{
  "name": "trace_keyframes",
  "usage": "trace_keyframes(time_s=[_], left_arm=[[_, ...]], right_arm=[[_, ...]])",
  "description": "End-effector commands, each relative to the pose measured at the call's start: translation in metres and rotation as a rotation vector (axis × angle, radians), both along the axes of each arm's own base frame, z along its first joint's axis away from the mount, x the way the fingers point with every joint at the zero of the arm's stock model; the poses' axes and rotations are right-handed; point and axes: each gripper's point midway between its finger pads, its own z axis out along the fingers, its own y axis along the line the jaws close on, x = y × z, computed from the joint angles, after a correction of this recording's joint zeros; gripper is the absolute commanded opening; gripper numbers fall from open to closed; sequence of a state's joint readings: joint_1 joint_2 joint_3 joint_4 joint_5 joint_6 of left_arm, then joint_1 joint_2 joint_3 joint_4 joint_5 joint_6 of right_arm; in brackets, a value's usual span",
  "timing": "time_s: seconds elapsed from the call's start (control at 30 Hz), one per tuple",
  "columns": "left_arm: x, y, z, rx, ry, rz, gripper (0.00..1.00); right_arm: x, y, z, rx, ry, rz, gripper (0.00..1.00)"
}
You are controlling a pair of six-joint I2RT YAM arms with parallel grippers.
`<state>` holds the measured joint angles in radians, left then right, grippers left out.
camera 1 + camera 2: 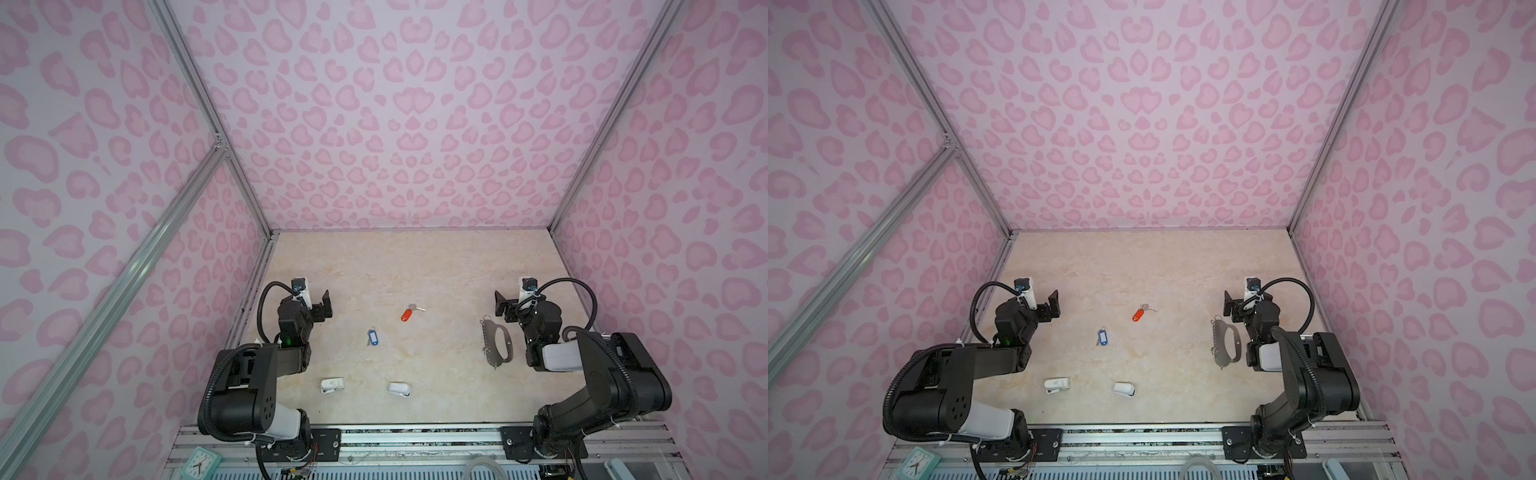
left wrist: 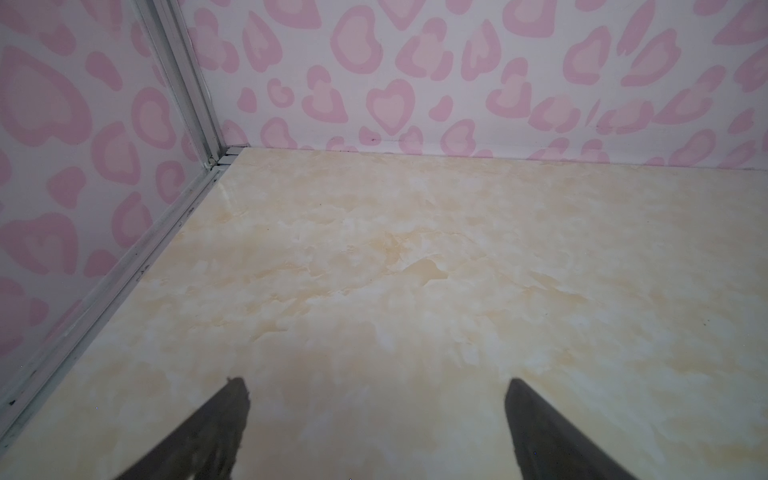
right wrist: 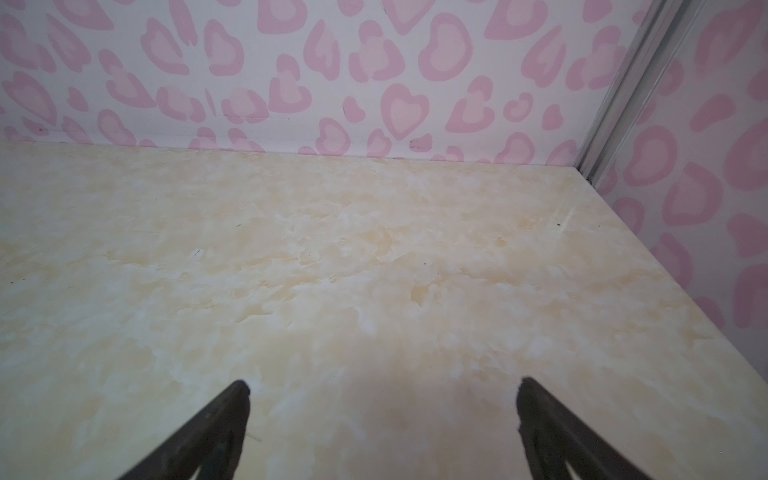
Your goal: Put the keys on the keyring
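Note:
Both top views show the keys lying apart on the beige tabletop: one with a red tag [image 1: 406, 314] [image 1: 1137, 314] mid-table, one with a blue tag [image 1: 373, 337] [image 1: 1103, 336] nearer and to its left. The grey D-shaped keyring [image 1: 488, 345] [image 1: 1217, 343] lies flat at the right, close beside the right arm. My left gripper [image 1: 314, 296] [image 1: 1041, 297] hovers open at the left. The right gripper [image 1: 514, 297] [image 1: 1241, 298] is open too, just behind the keyring. Each wrist view shows wide-apart jaws, left gripper [image 2: 376, 386] and right gripper [image 3: 382, 386], over bare table, no keys or keyring in sight.
Two small white plastic objects [image 1: 332, 385] [image 1: 400, 389] lie near the front edge. Pink-patterned walls close in the table on three sides. A metal rail [image 1: 415, 436] runs along the front, with a small green clock [image 1: 201, 463] beneath it.

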<state>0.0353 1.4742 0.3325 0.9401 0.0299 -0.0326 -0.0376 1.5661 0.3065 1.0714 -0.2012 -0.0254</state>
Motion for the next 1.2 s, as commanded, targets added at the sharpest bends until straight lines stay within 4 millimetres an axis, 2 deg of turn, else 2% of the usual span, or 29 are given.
trace_keyframes(time_s=[0.0, 0.97, 1.07, 1.17], left_arm=[[0.002, 0.0, 0.009, -0.003, -0.036, -0.003, 0.97], [0.003, 0.0, 0.008, -0.005, -0.031, -0.003, 0.97], [0.002, 0.0, 0.008, -0.005, -0.034, -0.003, 0.99], [0.005, 0.002, 0.013, -0.009, -0.028, 0.005, 0.98]], right_arm=[[0.001, -0.001, 0.004, 0.0, -0.017, -0.005, 1.0], [0.001, -0.006, 0.004, 0.038, -0.022, 0.006, 1.0], [0.0, -0.008, 0.005, 0.038, -0.029, -0.006, 0.89], [-0.005, -0.027, 0.014, 0.064, -0.049, -0.122, 0.82]])
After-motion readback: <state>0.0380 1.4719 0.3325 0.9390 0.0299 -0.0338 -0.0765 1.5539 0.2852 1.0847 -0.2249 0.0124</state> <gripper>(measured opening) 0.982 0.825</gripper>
